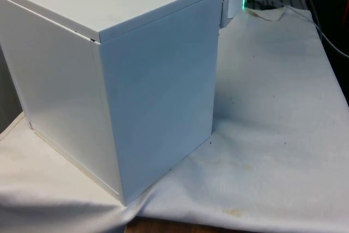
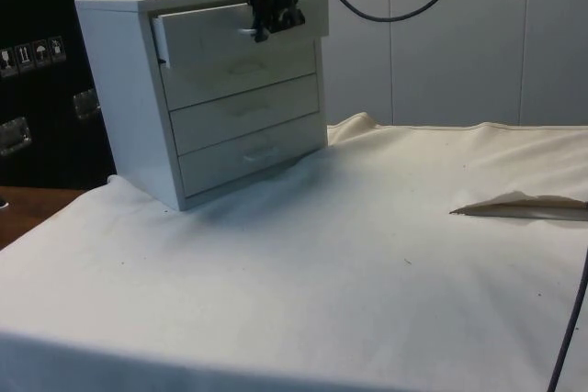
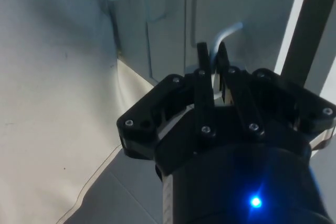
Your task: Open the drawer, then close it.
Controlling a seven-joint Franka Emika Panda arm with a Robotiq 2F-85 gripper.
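White cloth point(image 2: 367, 254) carries one boxy white chest point(image 2: 138, 89); we count four drawers, the top drawer point(image 2: 220, 34) ajar, gripper point(image 3: 211, 56) pinching its thin curved handle point(image 3: 223, 38).

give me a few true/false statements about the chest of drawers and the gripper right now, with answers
1. The top drawer stands pulled out from the chest of drawers. True.
2. The gripper is at the bottom drawer. False: it is at the top drawer's handle, and the bottom drawer is untouched.
3. The fingers are closed on the handle. True.
4. The three lower drawers are pulled out too. False: they sit flush with the chest's front.
5. In the front view the chest shows its drawer fronts. False: it shows plain panels.
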